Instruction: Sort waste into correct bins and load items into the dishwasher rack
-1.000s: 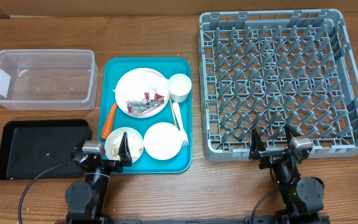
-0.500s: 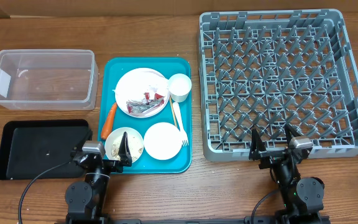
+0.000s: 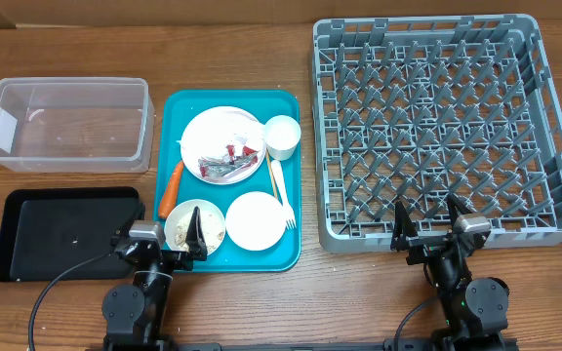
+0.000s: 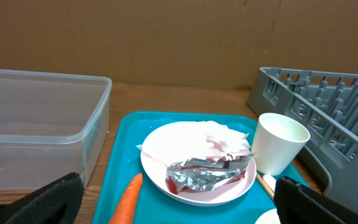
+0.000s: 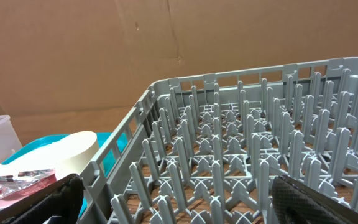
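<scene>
Bare wooden surface (image 3: 291, 302) lies open between my arms, with cardboard behind. My left tool (image 4: 176, 183) and right tool (image 5: 174, 180) are both spread wide and hold nothing. The teal plastic serving tray (image 3: 179, 127) carries a round white plate (image 3: 213, 132) of silver wrappers (image 3: 224, 164) and an orange carrot (image 3: 171, 188). It sits in narrow gaps between the clear rectangular plastic tub (image 3: 66, 83) and the large grey plastic rack (image 3: 422, 21). The shallow black rectangular tray (image 3: 66, 234) hugs the near-left edge.

Overhead: straight down, far above my whole table (image 3: 261, 39).
Left wrist: low, close, facing forward across the teal tray (image 4: 122, 146).
Right wrist: low, close, facing into the rack (image 5: 229, 155).
Shared: white cup (image 4: 279, 144), rack edge.
</scene>
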Robot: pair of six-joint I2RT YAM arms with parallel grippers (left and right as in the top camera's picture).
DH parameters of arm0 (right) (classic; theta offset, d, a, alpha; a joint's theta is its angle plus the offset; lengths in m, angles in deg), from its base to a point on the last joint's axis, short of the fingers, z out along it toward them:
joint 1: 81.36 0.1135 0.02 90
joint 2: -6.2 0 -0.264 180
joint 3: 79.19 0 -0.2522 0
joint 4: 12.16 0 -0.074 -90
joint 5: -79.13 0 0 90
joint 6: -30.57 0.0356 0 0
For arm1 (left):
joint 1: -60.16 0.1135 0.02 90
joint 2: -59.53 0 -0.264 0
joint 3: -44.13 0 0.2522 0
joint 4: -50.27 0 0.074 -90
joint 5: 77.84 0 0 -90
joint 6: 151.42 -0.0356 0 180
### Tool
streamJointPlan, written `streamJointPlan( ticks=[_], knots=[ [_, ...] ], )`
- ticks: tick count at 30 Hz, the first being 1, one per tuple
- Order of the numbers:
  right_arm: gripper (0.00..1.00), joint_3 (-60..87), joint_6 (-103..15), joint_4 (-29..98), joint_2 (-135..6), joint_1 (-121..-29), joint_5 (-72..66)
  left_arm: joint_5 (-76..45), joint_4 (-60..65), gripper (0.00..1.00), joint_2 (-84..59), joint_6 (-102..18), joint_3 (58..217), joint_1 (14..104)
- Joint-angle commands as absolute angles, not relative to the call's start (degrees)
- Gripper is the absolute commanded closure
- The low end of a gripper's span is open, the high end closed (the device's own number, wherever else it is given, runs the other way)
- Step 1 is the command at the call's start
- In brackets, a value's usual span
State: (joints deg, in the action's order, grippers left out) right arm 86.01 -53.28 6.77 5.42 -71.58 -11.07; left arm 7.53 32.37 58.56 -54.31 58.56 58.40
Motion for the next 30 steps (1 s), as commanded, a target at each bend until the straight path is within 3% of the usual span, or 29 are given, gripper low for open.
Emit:
streamJointPlan(
  ticks=[1,10,16,25,30],
  knots=[
    [0.0,86.6,-53.5,6.4,6.0,-71.8,-10.7,8.1,32.4,0.0,58.9,-55.2,58.2,58.6],
    [0.0,86.6,-53.5,6.4,6.0,-71.8,-10.7,7.3,32.5,0.0,58.9,-54.9,58.2,58.6],
    [0.0,86.6,-53.5,6.4,6.0,-71.8,-10.7,-7.2,36.6,0.0,58.9,-51.9,59.6,58.6],
    [0.0,86.6,-53.5,6.4,6.0,-71.8,-10.7,-6.7,26.4,0.0,57.3,-48.6,82.7,58.6],
    [0.0,86.6,-53.5,6.4,6.0,-71.8,-10.7,-6.3,17.6,0.0,47.3,-49.9,99.4,58.6]
  ],
)
